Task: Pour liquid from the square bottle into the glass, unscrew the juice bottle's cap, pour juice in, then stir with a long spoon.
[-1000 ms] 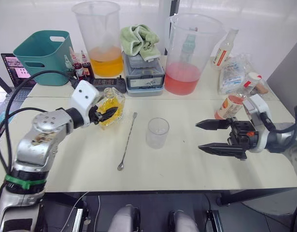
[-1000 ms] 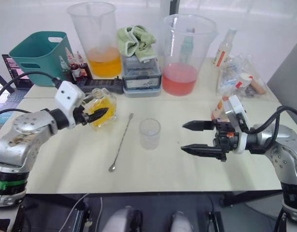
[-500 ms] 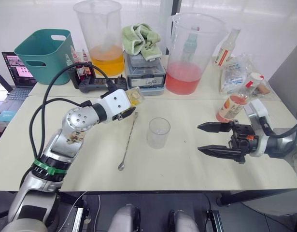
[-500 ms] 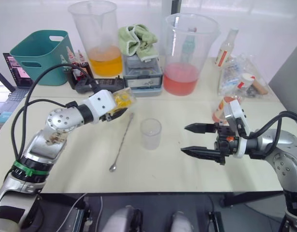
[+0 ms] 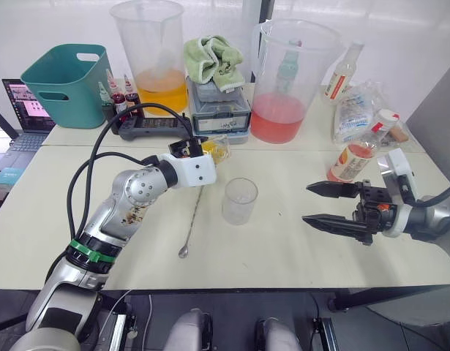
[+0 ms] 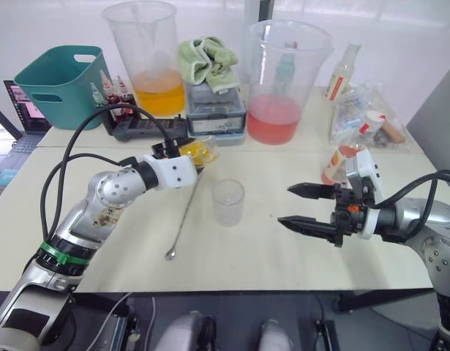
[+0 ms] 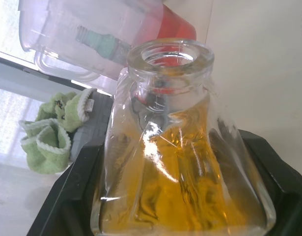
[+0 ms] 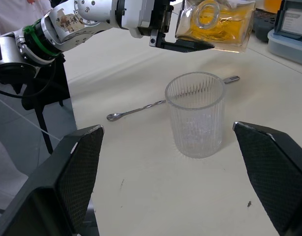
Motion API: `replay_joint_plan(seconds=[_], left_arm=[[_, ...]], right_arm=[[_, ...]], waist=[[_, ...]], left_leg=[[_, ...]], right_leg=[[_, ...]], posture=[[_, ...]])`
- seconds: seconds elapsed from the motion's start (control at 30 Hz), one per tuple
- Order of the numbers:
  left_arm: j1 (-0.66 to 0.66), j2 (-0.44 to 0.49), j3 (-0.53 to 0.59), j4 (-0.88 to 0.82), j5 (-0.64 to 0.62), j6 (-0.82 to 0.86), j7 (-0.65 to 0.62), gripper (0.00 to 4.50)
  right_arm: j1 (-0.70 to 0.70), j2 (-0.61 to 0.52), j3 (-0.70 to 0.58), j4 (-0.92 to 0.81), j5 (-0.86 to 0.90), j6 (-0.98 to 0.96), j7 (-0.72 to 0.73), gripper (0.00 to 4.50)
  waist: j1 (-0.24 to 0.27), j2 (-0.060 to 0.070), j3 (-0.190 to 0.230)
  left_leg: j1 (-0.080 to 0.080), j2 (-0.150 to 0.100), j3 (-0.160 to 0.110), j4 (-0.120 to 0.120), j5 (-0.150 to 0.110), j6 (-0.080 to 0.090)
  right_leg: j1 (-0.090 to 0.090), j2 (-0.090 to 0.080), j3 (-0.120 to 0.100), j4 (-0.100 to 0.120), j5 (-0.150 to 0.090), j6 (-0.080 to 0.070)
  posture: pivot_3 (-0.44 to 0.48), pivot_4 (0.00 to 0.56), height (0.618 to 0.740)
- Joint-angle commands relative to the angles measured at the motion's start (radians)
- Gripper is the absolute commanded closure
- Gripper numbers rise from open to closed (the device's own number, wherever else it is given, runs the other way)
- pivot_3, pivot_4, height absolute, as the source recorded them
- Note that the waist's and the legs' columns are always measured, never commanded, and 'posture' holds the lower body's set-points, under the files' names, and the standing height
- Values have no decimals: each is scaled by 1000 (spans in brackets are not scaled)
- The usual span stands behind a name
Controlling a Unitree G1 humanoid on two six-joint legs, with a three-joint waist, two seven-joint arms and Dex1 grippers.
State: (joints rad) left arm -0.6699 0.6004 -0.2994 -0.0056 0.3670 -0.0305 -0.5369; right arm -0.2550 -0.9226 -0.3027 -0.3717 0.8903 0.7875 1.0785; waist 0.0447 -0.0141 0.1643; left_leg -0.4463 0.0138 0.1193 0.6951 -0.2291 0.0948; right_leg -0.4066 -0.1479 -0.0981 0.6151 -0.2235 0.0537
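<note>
Holding bottle tilted at centre frame, left tool moved right, nearer glass. Right tool wide open, empty, bare counter between.

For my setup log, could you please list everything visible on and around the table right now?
square bottle: one, clear with yellow liquid, tilted in the left pincer beside the glass
glass: one, clear, table centre
long spoon: one, silver, lying left of the glass
juice bottle: one, pink-red with orange-red label, right side
big jugs: two, orange fluid and pink fluid, at the back
green cloth: one, on a grey box between the jugs
teal basket: one, back left
laptop: one, far left
left pincer: black, shut on the square bottle
right pincer: black, open, right of the glass
</note>
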Motion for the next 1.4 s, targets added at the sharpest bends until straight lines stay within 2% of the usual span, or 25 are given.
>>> replay_joint_plan(seconds=[0.03, 0.4, 0.6, 1.4], left_arm=[[-34, -28, 22, -40, 16, -53, 42, 1707], [-40, -74, 1, -29, 74, -133, 57, 1707], [-54, -61, -23, -6, 149, -241, 87, 1707], [-90, -64, -20, 62, 320, -356, 192, 1707]], right_arm=[[0, -10, -43, -34, 32, 2, -13, 29], [28, -19, -63, -56, 62, 14, -49, 29], [39, -18, -70, -66, 60, 10, -53, 29], [47, -10, -74, -67, 41, -11, -76, 29]], waist=[[2, 0, 0], [-1, 0, 0], [-1, 0, 0], [1, 0, 0]], left_leg=[[0, 0, 0, 0, 0, 0], [0, 0, 0, 1, 0, 0], [0, 0, 0, 1, 0, 0], [0, 0, 0, 1, 0, 1]], right_leg=[[0, 0, 0, 0, 0, 0], [0, 0, 0, 0, 0, 0], [0, 0, 0, 0, 0, 0], [0, 0, 0, 1, 0, 1]], posture=[[0, 150, 739], [0, 150, 739], [0, 150, 739], [0, 150, 739]])
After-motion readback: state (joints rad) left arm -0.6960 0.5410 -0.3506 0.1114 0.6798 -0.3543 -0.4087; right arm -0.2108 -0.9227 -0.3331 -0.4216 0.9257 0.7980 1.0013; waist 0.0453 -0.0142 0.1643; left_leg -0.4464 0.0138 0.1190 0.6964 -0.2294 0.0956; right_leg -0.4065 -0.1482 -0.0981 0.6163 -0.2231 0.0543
